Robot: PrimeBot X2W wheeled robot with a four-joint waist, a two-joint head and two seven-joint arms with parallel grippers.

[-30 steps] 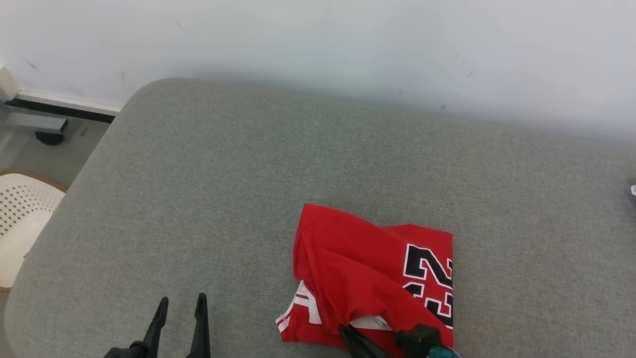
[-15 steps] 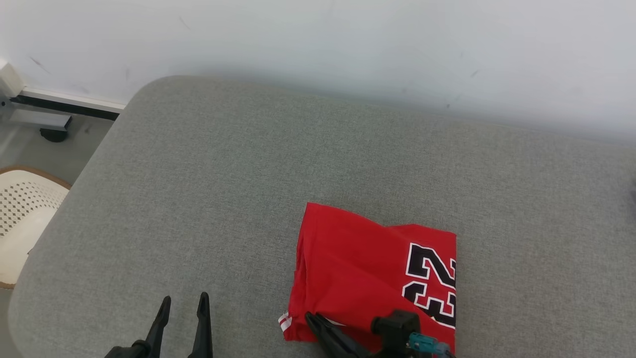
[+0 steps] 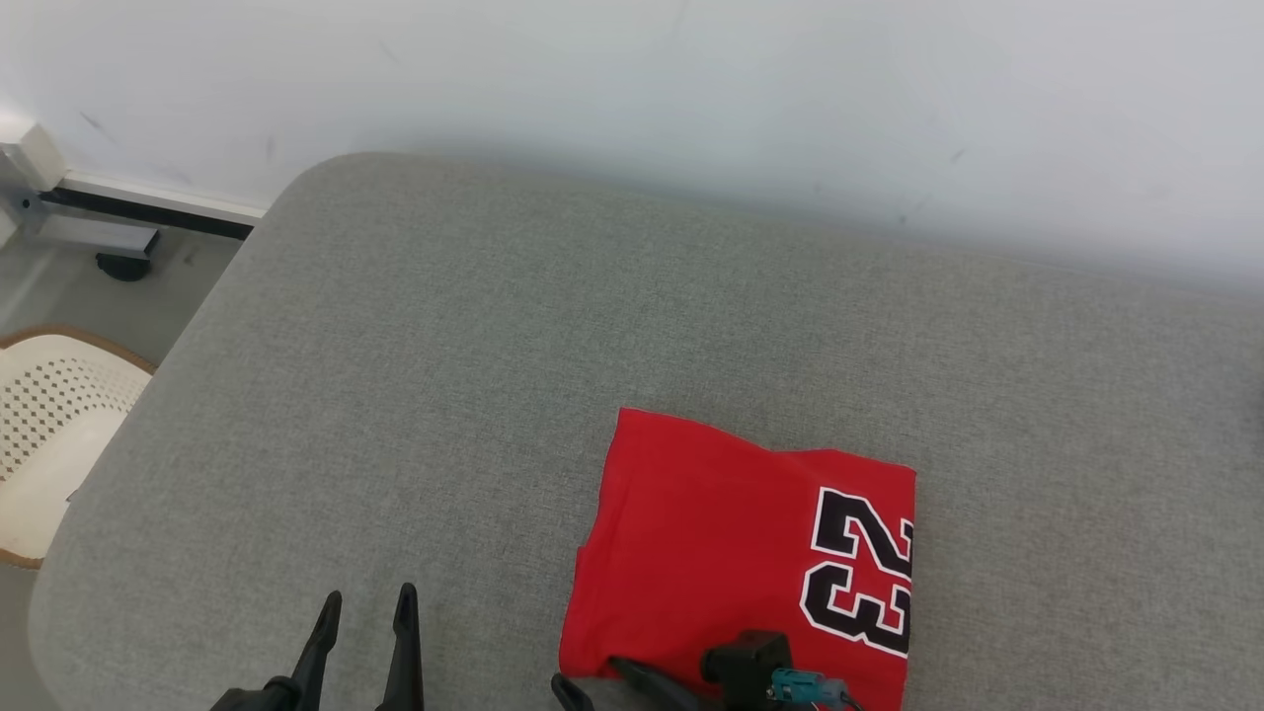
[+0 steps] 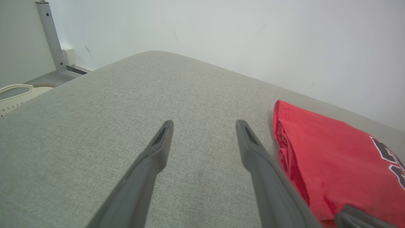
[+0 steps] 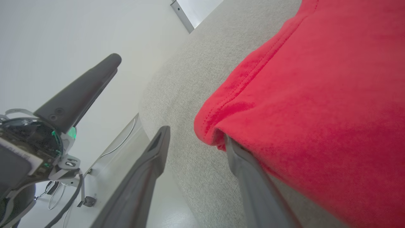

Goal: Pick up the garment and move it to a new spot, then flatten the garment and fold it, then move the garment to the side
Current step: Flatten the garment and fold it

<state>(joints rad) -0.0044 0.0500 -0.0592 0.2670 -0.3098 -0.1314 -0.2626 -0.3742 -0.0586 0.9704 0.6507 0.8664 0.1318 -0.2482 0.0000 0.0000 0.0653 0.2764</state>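
Observation:
The red garment (image 3: pixel 731 553), with a black 23 on it, lies folded in a flat rectangle on the grey cushion (image 3: pixel 494 336). My right gripper (image 3: pixel 597 679) is open at the garment's near left corner. In the right wrist view (image 5: pixel 195 133) one finger sits on the bare cushion and the other's tip is tucked under the red hem (image 5: pixel 316 95). My left gripper (image 3: pixel 367 594) is open over bare cushion, to the left of the garment. In the left wrist view (image 4: pixel 204 123) nothing is between its fingers, and the garment (image 4: pixel 332 164) lies just right of them.
A white perforated basket (image 3: pixel 49 434) stands beyond the cushion's left edge. A metal frame foot (image 3: pixel 89 232) rests on the floor by the pale wall. The cushion's rounded corner is at the far left, and bare cushion stretches behind and left of the garment.
My right gripper opened and released the lifted red layer, sliding left along the near edge. The garment now lies flat. The head camera shifted slightly; the left gripper held still.

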